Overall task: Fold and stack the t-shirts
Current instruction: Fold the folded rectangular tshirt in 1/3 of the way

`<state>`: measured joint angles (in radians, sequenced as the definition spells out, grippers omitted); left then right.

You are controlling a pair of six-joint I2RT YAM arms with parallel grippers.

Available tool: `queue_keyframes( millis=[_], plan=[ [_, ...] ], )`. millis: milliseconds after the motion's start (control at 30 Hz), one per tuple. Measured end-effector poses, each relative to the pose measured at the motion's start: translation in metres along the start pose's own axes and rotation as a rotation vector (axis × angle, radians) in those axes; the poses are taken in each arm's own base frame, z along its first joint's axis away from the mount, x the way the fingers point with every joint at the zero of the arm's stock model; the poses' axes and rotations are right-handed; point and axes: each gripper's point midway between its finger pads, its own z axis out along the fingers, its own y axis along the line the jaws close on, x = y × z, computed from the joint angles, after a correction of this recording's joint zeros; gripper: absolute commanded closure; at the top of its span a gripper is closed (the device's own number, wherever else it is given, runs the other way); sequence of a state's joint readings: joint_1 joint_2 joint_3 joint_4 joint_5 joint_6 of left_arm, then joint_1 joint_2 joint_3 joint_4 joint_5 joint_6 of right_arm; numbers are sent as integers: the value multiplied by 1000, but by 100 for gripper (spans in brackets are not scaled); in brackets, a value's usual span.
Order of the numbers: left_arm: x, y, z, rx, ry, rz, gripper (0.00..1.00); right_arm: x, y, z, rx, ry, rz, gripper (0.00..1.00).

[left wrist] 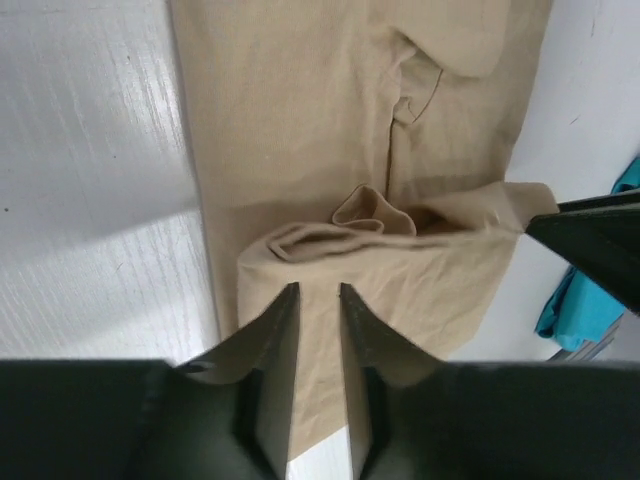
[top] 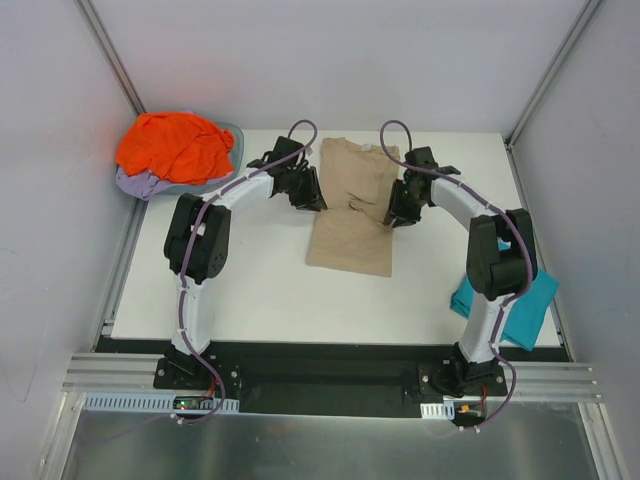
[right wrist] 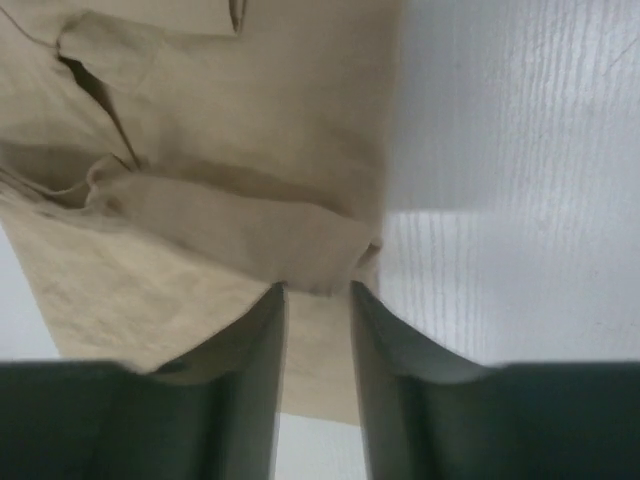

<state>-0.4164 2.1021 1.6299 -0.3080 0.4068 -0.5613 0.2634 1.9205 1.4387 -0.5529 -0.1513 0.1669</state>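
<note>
Tan t-shirt [top: 350,240] on tabletop [top: 250,290].
Left jaws and right jaws are held slightly spread, its cloth fold just ahead of each.

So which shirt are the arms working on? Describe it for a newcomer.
On the white table, look at the middle, between the left gripper and right gripper. The tan t-shirt lies there as a partly folded strip, the only beige one: the orange shirt is heaped in the far-left basin, the teal shirt at the right edge.

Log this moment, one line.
tan t-shirt: part-folded, mid-table | left gripper: slightly open at fold | right gripper: slightly open at fold
</note>
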Motion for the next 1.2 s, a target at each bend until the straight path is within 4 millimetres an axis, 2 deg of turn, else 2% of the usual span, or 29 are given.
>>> queue_keyframes(
  millis=[67, 100, 133, 200, 233, 333, 467, 667, 733, 800, 900, 1033, 1100, 1200],
  plan=[
    [-3, 0, -1, 1, -4, 3, 40, 0, 2, 1, -10, 5, 6, 24],
    [-3, 1, -1, -1, -2, 0, 32, -1, 3, 0, -16, 4, 5, 3],
    [-2, 1, -1, -2, 1, -6, 18, -3, 5, -1, -22, 2, 5, 4],
    [-1, 2, -2, -4, 5, -7, 10, -7, 8, -4, -34, -10, 0, 4],
    [0, 1, -3, -2, 8, -7, 1, -8, 9, -7, -39, -15, -3, 4],
    [8, -1, -12, 6, 16, -11, 1, -10, 14, -22, -61, -44, -8, 4],
    [28, -5, -42, 17, 18, -14, 1, 4, 17, -59, -86, -122, -23, 4],
    [70, -15, -116, 44, -58, -4, 1, 49, 5, -144, -107, -423, -31, 4],
    [85, -12, -134, 45, -91, -4, 1, 56, 0, -165, -140, -514, 5, 4],
    [102, -7, -146, 43, -103, -13, 1, 66, -6, -175, -161, -555, 35, 4],
    [126, 7, -149, 27, -87, -47, 1, 80, -13, -167, -160, -533, 59, 4],
    [147, 27, -141, -19, -48, -102, 1, 115, -31, -131, -123, -410, 70, 3],
    [153, 32, -138, -29, -34, -122, 1, 132, -37, -117, -117, -352, 79, 3],
    [149, 34, -128, -32, -30, -137, 1, 143, -36, -112, -134, -309, 83, 3]
  ],
)
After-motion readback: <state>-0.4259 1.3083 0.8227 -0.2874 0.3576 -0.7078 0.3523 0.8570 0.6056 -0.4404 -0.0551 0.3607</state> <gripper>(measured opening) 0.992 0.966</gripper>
